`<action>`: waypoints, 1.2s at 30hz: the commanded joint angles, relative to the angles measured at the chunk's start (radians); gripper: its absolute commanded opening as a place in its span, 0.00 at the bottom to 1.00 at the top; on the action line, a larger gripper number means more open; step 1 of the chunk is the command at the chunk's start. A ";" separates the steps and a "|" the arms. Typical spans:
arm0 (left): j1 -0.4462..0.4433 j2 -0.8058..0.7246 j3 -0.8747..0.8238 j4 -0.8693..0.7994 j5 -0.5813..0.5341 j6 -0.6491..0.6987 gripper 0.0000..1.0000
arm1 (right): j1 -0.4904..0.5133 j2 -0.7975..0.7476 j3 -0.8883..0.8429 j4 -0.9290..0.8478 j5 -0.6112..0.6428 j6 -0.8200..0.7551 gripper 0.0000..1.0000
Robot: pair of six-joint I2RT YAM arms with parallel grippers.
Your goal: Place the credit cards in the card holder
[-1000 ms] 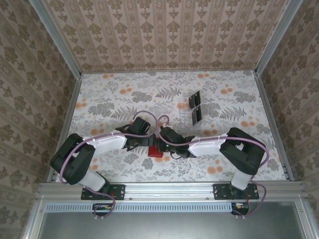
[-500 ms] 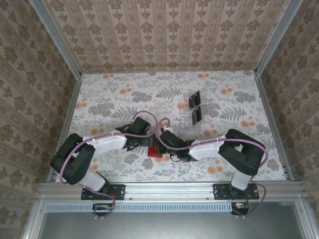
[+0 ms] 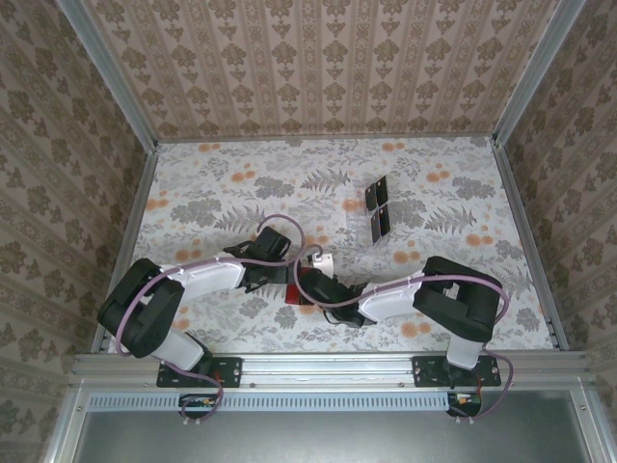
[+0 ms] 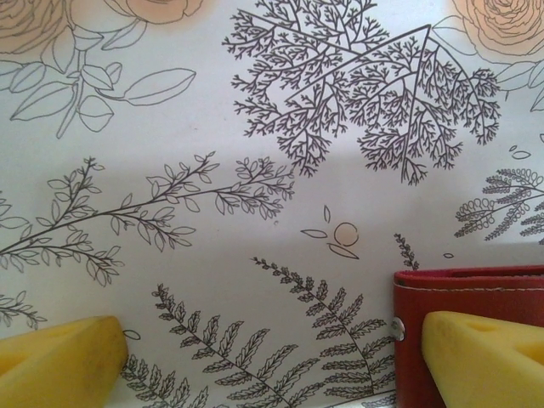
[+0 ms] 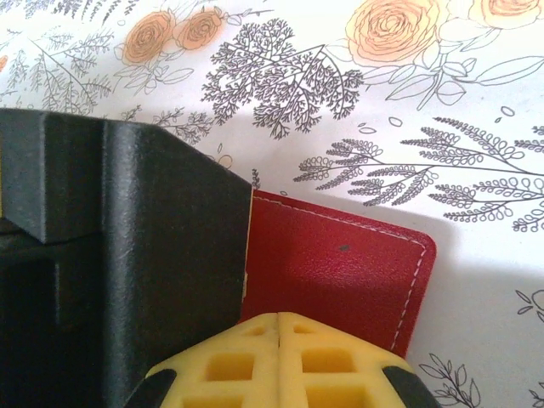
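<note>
Near the lower middle of the top view, we see the left arm (image 3: 207,275) and the right arm (image 3: 390,294) reaching toward each other over the table (image 3: 212,193), whose cover carries grey ferns and orange flowers. Between their ends a small strip of the red wallet (image 3: 292,293) shows, mostly covered by the 2 wrists. Up and to the right of centre in that view, 2 dark cards (image 3: 378,194) sit 1 above the other, well apart from the wallet and from both arms. Whether they lie flat or stand tilted we cannot tell.

At the bottom of the left wrist view, the left gripper (image 4: 272,344) stands wide. We see 1 yellow finger (image 4: 59,361) in the lower left corner and the other in the lower right corner, with bare table between them. The wallet lies at the lower right of that frame, its stitched top edge level and a small metal stud on its left edge. The lower right finger overlaps the wallet, but we cannot tell whether it touches.

At bottom centre of the right wrist view, the right gripper (image 5: 279,327) is fully closed, its 2 yellow fingers pressed together along 1 seam. Their tips lie over the wallet's near edge; we cannot tell whether they press on it. The wallet sits mid-frame, white stitching along its rounded right corner. A black housing (image 5: 127,246) covers its left side.
</note>
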 commanded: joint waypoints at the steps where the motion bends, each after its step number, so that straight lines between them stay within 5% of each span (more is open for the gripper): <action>1: -0.012 0.055 -0.026 0.017 0.071 -0.024 1.00 | 0.058 0.152 -0.072 -0.260 -0.103 -0.009 0.00; 19: -0.017 0.068 -0.013 0.016 0.066 -0.027 1.00 | 0.116 0.163 -0.063 -0.361 -0.090 -0.012 0.00; 28: -0.013 0.076 0.016 0.001 0.063 -0.022 1.00 | 0.036 0.041 0.109 -0.403 -0.116 -0.110 0.42; 36: 0.012 0.070 0.065 -0.017 0.080 -0.016 1.00 | -0.032 -0.103 0.172 -0.357 -0.186 -0.175 0.68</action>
